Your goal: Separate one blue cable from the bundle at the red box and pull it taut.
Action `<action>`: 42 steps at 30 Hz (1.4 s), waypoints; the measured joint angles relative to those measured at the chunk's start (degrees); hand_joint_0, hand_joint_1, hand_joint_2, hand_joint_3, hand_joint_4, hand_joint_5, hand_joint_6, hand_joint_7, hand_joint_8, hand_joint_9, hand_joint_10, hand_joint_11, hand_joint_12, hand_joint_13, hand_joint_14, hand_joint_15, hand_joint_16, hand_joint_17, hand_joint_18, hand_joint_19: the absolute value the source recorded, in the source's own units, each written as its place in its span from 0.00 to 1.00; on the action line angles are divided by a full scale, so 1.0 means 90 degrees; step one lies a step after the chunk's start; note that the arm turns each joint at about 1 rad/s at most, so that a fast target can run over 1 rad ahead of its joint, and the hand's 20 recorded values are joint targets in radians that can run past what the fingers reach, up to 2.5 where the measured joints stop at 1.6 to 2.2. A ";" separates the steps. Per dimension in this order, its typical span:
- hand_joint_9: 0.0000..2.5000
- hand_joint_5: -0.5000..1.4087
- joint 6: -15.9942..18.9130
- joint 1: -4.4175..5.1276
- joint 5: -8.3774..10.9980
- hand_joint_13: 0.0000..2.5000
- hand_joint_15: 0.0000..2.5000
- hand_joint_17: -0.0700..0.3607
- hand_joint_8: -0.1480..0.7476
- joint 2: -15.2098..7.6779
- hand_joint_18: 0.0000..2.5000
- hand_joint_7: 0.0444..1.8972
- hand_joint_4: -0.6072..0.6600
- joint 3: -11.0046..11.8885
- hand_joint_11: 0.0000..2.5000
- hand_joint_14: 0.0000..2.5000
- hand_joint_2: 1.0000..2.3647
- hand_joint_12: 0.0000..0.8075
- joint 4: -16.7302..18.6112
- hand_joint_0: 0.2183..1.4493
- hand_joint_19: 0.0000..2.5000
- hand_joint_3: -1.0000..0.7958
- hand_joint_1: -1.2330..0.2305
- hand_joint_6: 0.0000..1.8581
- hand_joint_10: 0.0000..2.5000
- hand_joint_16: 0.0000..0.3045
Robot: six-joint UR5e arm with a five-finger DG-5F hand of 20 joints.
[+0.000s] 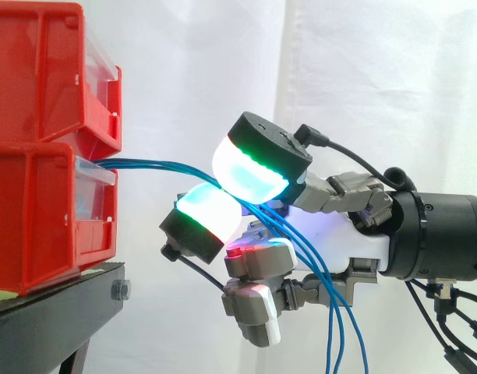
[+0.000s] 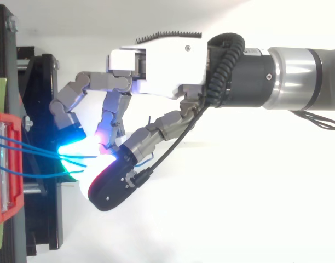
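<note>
- At 9 o'clock in the side view, two red bins [image 1: 36, 156] stacked on a black stand [image 1: 59, 304].
- Blue cables [image 1: 160, 167] leaving the lower bin's front and running toward 3 o'clock with a slight bow, not yet taut.
- At centre, hand [image 1: 332, 241] closed in a pinch, with glowing pads [image 1: 250, 175] pressed together on the cables and other fingers curled below at 6 o'clock.
- Past the pinch, loose tails dropping toward 5 o'clock across the palm to the bottom edge.
- Risk: seemingly more than one strand caught between the pads, so a pull toward 3 o'clock would likely drag the bundle rather than a single cable.
- Risk: tails lying against the curled lower fingers could snag and tighten with the pull.
- Risk: a hard tug could shift the bin on the stand, or let thin strands slip from the pads.
- From the side: hanging tails and pinch height plain to see, but strands overlapping almost into one line near the bin.
- From above: same strands fanned apart at the bin at 9 o'clock, converging only at the pads, which makes it the better view for telling one from another.
</note>
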 measured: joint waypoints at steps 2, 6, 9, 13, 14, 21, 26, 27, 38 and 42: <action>0.51 0.20 0.0000 0.0000 -0.0001 0.44 0.37 0.40 0.46 0.0000 0.38 0.62 0.47 -0.0001 0.53 0.01 0.00 0.46 0.0000 0.34 0.35 0.28 0.09 0.50 0.01 0.15; 0.51 0.20 0.0000 0.0002 0.0000 0.44 0.37 0.40 0.47 0.0000 0.38 0.62 0.47 0.0000 0.53 0.01 0.00 0.46 0.0000 0.31 0.35 0.28 0.09 0.50 0.01 0.15; 0.52 0.20 0.0000 0.0003 0.0000 0.45 0.37 0.41 0.49 0.0000 0.39 0.62 0.47 0.0000 0.53 0.01 0.00 0.47 0.0000 0.27 0.36 0.28 0.09 0.50 0.01 0.16; 0.53 0.20 0.0000 0.0002 0.0000 0.46 0.37 0.44 0.52 -0.0001 0.41 0.60 0.48 -0.0001 0.52 0.01 0.00 0.51 0.0000 0.21 0.36 0.28 0.13 0.50 0.01 0.17; 0.53 0.20 0.0000 0.0002 0.0000 0.46 0.36 0.45 0.53 0.0000 0.42 0.58 0.48 -0.0001 0.52 0.01 0.00 0.52 0.0000 0.19 0.36 0.28 0.17 0.50 0.01 0.18; 0.54 0.20 0.0000 0.0001 0.0000 0.47 0.36 0.47 0.54 -0.0001 0.43 0.55 0.51 0.0000 0.51 0.01 0.00 0.53 0.0000 0.19 0.36 0.28 0.36 0.49 0.01 0.19; 0.54 0.20 0.0000 0.0004 0.0000 0.46 0.37 0.42 0.49 0.0001 0.40 0.58 0.50 0.0000 0.52 0.01 0.00 0.48 0.0000 0.29 0.39 0.28 0.46 0.48 0.01 0.16; 0.54 0.20 0.0000 0.0005 0.0000 0.46 0.37 0.41 0.49 0.0000 0.40 0.59 0.48 0.0000 0.52 0.01 0.00 0.48 0.0000 0.31 0.39 0.28 0.44 0.48 0.01 0.16; 0.50 0.18 0.0000 0.0007 0.0000 0.44 0.36 0.41 0.46 0.0000 0.39 0.62 0.40 0.0001 0.52 0.01 0.01 0.47 0.0001 0.45 0.36 0.32 0.20 0.49 0.01 0.16; 0.50 0.18 0.0000 0.0007 0.0000 0.43 0.36 0.41 0.47 0.0001 0.39 0.63 0.43 0.0001 0.52 0.01 0.00 0.46 0.0001 0.44 0.34 0.28 0.18 0.50 0.01 0.16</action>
